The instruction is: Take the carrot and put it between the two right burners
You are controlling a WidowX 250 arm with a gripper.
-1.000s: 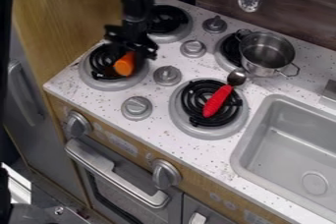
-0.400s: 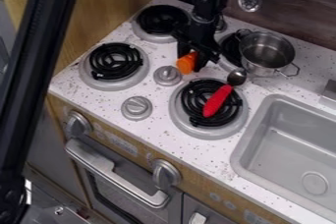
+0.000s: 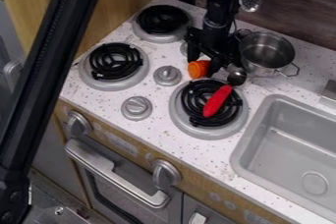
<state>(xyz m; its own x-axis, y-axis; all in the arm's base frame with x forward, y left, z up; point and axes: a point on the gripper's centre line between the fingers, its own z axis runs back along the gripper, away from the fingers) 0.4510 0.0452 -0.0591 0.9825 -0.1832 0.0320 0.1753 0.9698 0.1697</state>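
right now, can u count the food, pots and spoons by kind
orange carrot: 1
silver metal pot with loop handles: 1
spoons: 2 (red-handled metal spoon, hanging metal slotted spoon)
total: 4

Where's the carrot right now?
In the camera view, the carrot is at the hand, just beyond the burner under the red-handled spoon, and to the left of the metal pot.

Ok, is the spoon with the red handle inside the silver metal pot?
No, its red handle lies across the black coil burner.
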